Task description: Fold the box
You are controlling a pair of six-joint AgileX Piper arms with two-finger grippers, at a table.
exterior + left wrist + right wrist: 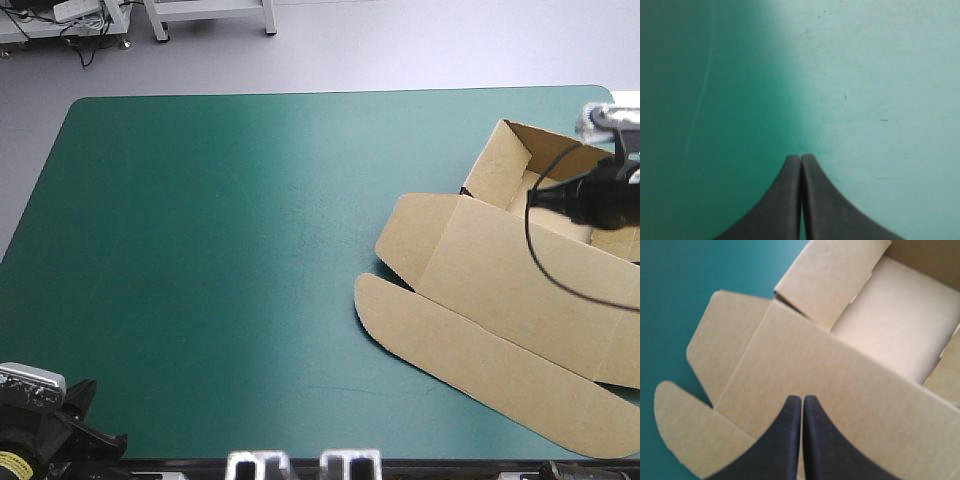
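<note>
Box (500, 285): brown board, part formed, at the right side of the table (200, 250). It is well apart from my left tool (801, 156) and directly under my right tool (802, 397).

Right tool: both black fingers (782, 445) are pressed together into one pointed arch, with no board between them. The tip hangs over the lid (850, 390), which lies flat and open. The tip does not touch the board. Ahead of the tip and a little to one side stands the tray (900, 315), walls raised, pale floor showing, open on top. One raised wall (825, 285) stands ahead of the tip, at the tray's end. Beside the tool, off the lid's end, a short side flap (720, 340) lies flat on the teal-green cover (670, 290). Farther back beside my fingers, along the lid's free edge, the long tuck flap (680, 435) with its rounded end also lies flat.

Left tool: fingers pressed together as well, gripping nothing. Bare cover lies under and ahead of it, marked by a few fine scratches (805, 120). In the high view this arm sits at the table's near left corner, the box far across from it.
</note>
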